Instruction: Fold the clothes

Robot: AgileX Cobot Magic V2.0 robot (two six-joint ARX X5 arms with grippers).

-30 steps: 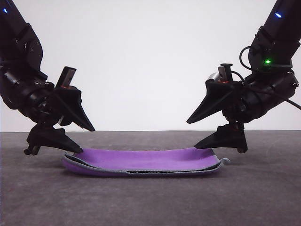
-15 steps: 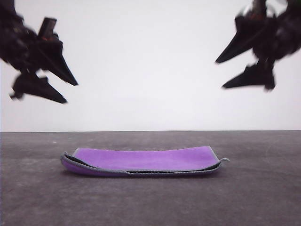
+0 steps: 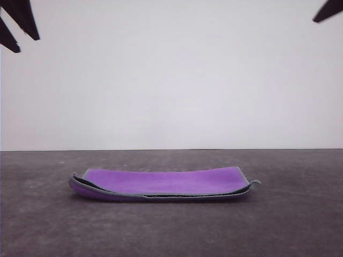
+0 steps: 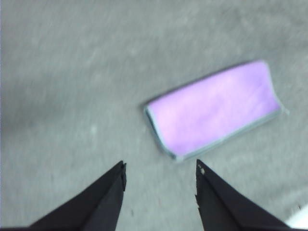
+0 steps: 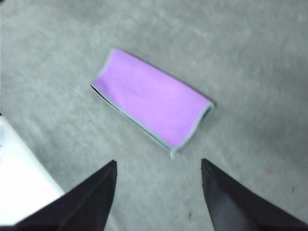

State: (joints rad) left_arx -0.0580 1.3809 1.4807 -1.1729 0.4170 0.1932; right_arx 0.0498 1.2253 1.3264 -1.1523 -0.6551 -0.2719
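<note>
The clothes [image 3: 166, 182] lie folded in half on the dark grey table [image 3: 171, 230], purple face up, with grey edging and a dark inner layer showing along the front. My left gripper [image 3: 29, 45] hangs open, high at the upper left and far above the cloth. At the upper right corner shows one of the right fingers [image 3: 328, 10]. In the left wrist view the clothes [image 4: 214, 108] lie well beyond the open left gripper [image 4: 160, 166]. The right wrist view likewise has the clothes [image 5: 151, 98] far below my open right gripper [image 5: 159, 162]. Neither gripper holds anything.
A white wall stands behind the table's far edge [image 3: 171, 149]. A white surface [image 5: 19, 183] borders the grey table in the right wrist view, and a white patch [image 4: 301, 221] shows at a corner of the left wrist view.
Both grippers have risen from beside the cloth's two ends to the top corners of the front view, moving outward. The cloth stays folded and still.
</note>
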